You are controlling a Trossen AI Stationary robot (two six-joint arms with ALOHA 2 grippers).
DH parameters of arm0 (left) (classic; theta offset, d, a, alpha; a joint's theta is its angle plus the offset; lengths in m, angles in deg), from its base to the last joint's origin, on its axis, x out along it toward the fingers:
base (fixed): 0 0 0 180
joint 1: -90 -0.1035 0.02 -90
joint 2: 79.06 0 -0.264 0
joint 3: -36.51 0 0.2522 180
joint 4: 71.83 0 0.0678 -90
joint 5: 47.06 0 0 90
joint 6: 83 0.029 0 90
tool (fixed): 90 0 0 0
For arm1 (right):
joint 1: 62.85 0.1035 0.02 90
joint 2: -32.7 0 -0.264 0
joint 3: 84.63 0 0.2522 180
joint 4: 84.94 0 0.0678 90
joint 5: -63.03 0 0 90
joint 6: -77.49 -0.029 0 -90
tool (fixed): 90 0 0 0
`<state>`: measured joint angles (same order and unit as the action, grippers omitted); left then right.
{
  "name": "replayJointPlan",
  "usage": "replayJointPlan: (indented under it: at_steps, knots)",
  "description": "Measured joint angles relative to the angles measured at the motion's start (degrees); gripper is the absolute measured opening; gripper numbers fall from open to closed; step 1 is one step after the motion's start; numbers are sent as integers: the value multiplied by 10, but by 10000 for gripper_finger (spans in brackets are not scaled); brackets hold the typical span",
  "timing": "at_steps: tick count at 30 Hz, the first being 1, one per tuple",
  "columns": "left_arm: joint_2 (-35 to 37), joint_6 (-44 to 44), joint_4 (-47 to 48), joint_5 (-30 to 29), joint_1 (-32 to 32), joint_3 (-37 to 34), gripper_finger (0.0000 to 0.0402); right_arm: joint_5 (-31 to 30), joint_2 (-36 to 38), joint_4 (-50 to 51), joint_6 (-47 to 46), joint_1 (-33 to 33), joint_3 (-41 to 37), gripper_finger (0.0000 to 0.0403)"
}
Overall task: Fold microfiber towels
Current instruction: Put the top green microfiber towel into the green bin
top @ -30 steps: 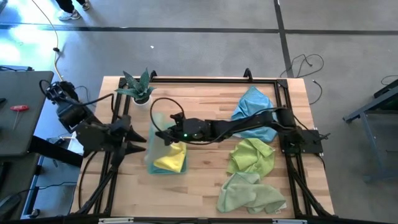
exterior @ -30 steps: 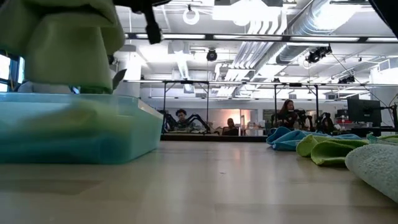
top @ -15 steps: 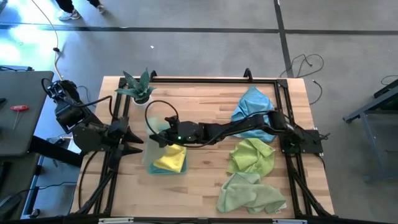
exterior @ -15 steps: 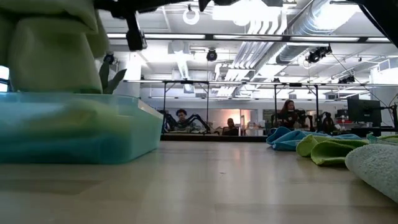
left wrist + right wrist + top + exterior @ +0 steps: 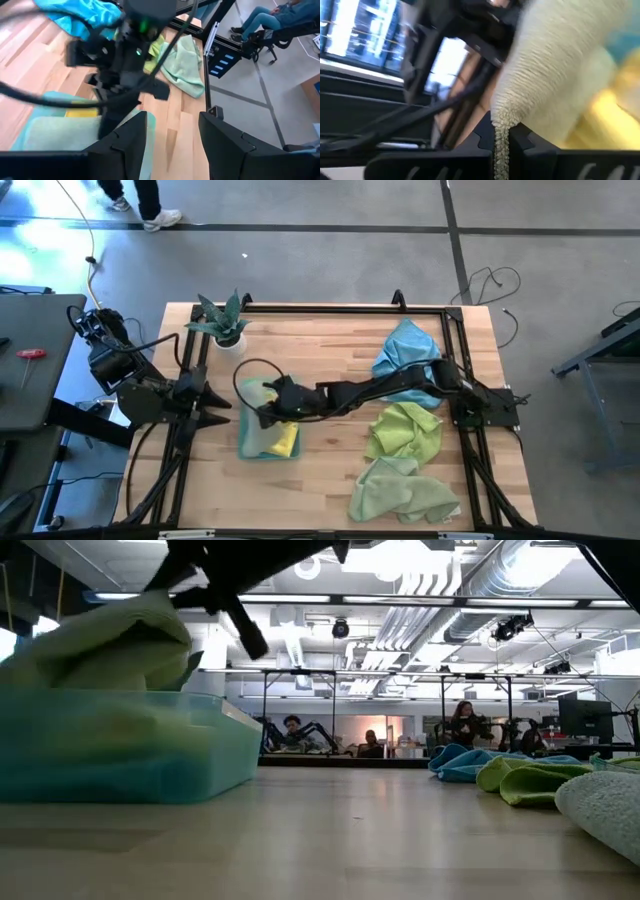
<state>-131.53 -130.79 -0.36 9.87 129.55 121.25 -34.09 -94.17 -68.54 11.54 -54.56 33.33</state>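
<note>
High view: three loose towels [image 5: 405, 430], one bin [image 5: 250, 447].

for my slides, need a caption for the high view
Right gripper lowers a pale green towel into the teal bin while the left arm waits beside it.

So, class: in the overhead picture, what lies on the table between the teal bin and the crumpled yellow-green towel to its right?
Only bare wood tabletop between the teal bin and the yellow-green towel; the right arm crosses farther back. The high view shows it.
</note>
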Motion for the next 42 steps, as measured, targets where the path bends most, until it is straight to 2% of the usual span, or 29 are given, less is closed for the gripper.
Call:
replayJointPlan:
  at_steps: [6,14,20,24,29,34,38,42]
  knots:
    - [0,0,1,-9,0,0,170,-25,0,115,-32,13,0,0]
    - [-2,0,1,-11,0,0,170,-60,0,157,-49,20,0,0]
    - [-8,0,2,-11,0,0,170,-64,0,199,-45,23,0,9]
    - [-13,-2,14,-12,0,-1,170,-61,0,211,-46,23,0,49]
    - [-26,-14,39,-19,0,-1,170,-42,1,211,-46,20,0,127]
    - [-57,-15,70,-20,0,-1,170,8,14,222,-4,8,0,196]
    - [-91,-15,97,-32,-2,-1,170,9,35,266,30,2,0,223]
    - [-123,-15,109,-35,-11,-1,170,7,57,336,64,-1,0,228]
